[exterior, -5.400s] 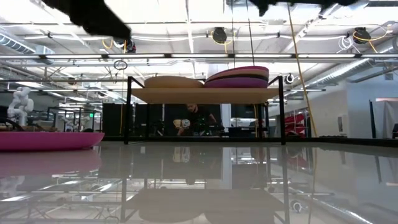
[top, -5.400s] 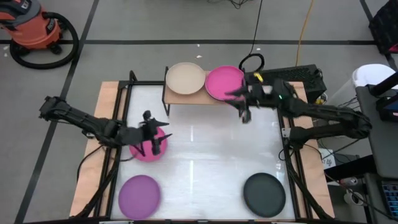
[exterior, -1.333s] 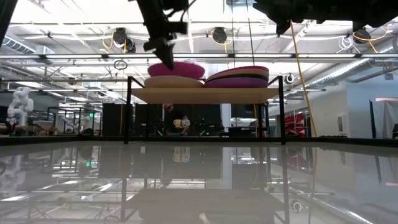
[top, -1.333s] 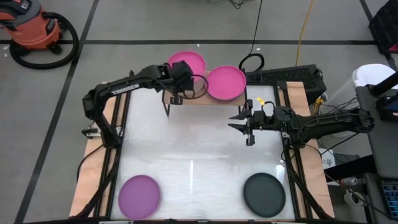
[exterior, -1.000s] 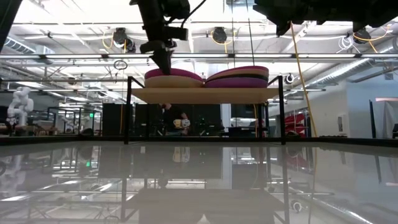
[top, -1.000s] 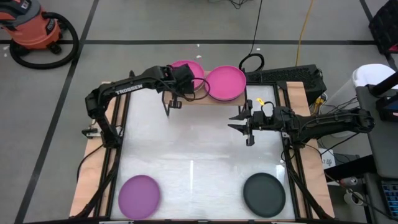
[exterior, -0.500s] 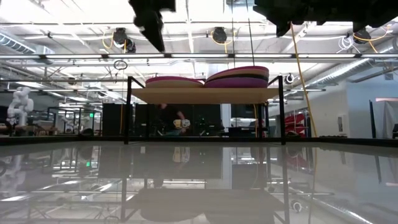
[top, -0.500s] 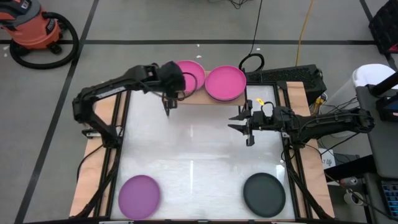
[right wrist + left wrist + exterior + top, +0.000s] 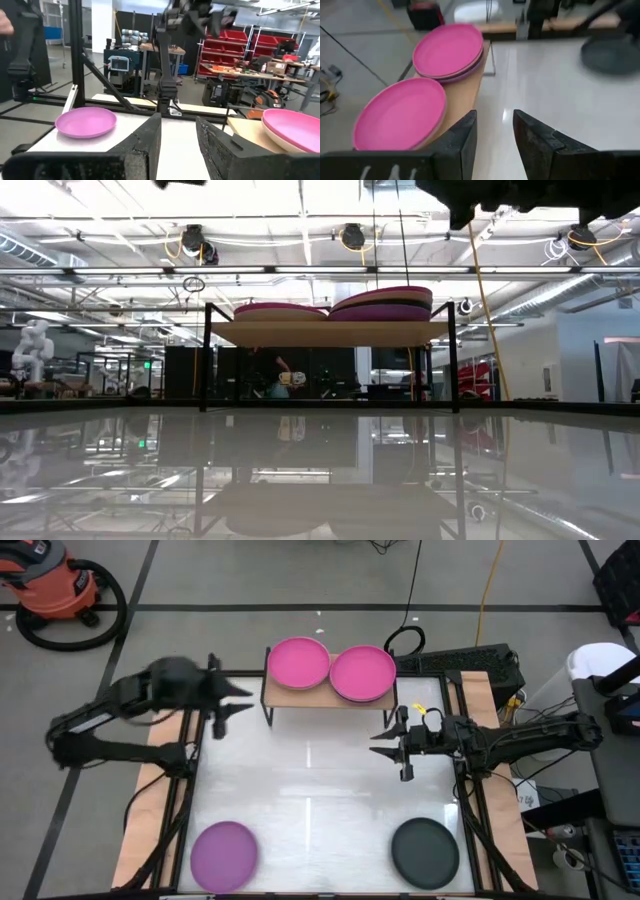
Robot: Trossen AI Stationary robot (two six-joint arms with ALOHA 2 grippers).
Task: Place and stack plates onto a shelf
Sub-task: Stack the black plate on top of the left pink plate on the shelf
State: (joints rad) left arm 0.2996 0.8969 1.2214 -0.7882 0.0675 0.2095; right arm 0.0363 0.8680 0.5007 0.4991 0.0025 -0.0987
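The shelf (image 9: 328, 692) stands at the table's far edge and carries two stacks of plates. The left stack (image 9: 298, 662) has a magenta plate on top, and so has the right stack (image 9: 362, 673), with a purple one under it (image 9: 385, 312). A purple plate (image 9: 224, 850) lies near the near left corner, a dark grey plate (image 9: 425, 850) near the near right corner. My left gripper (image 9: 222, 712) is open, in the air left of the shelf, touching nothing. My right gripper (image 9: 396, 745) is open, in the air right of the table's middle.
The shelf's black legs (image 9: 208, 360) stand on the white tabletop (image 9: 320, 790). An orange shop vacuum (image 9: 60, 590) and cables lie on the floor beyond the table. A broad bare stretch of tabletop lies between the shelf and the two near plates.
My left gripper lowered a magenta plate onto the shelf's left stack, let go of it, and drew back up and toward the table's left edge. The plate now lies flat on that stack. My right arm has moved down and away from the shelf.
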